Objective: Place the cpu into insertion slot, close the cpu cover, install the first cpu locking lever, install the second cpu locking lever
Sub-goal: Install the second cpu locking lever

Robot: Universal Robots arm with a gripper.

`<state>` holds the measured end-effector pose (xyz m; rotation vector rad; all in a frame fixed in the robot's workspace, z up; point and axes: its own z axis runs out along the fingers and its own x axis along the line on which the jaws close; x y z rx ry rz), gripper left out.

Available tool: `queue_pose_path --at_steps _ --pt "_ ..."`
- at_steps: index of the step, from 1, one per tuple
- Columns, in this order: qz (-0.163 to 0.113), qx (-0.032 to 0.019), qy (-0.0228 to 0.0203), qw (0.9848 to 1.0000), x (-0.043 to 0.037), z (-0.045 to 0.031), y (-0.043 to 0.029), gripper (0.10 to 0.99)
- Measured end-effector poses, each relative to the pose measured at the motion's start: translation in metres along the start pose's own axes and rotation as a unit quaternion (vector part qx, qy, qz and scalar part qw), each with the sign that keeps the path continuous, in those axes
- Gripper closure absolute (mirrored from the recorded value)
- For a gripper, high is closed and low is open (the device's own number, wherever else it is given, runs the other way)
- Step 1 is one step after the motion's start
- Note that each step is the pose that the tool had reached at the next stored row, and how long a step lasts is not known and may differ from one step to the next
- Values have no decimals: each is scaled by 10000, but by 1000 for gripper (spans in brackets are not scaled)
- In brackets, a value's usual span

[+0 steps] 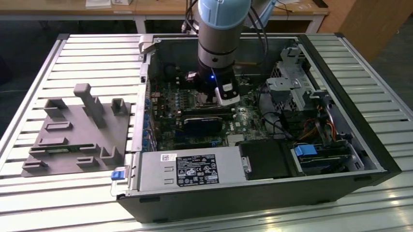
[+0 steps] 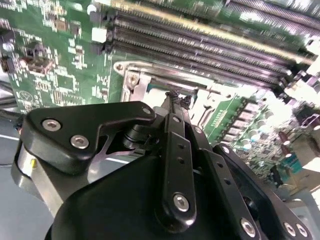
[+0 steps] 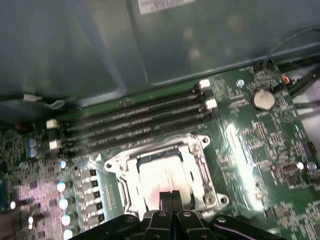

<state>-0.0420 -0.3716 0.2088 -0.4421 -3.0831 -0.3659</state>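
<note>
We see the arm (image 1: 219, 38) reaching down into an open computer case (image 1: 258, 125) that lies on its side on a slatted metal worktop (image 1: 77, 53). In the first wrist view the jaws are pressed together, their tips meeting right over the near edge of the cpu (image 3: 159, 176); the gripper (image 3: 171, 196) holds nothing. The cpu sits flat in the slot (image 3: 125, 192), its dull metal top showing through the window of the cover (image 3: 197, 165), which lies down over it inside the silver frame. Just beside the slot run the long black memory slots (image 3: 130, 117), and a round coin battery (image 3: 262, 99) sits well apart on the green board (image 3: 260, 150). In the second wrist view the gripper's (image 2: 176, 97) tips touch down at the socket frame. On the exterior view's left, a grey fixture plate (image 1: 81, 135) rests on the worktop, apart from the case.
</note>
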Motion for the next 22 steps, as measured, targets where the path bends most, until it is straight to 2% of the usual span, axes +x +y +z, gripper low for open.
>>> queue_pose_path --at_steps 5,7,13,22 --pt "-2 35 -11 10000 29 27 111 980" --pt "-2 61 -18 10000 35 16 134 980" --pt "-4 140 -41 9999 42 -91 171 980" --pt "-5 148 -44 9999 43 -93 172 980"
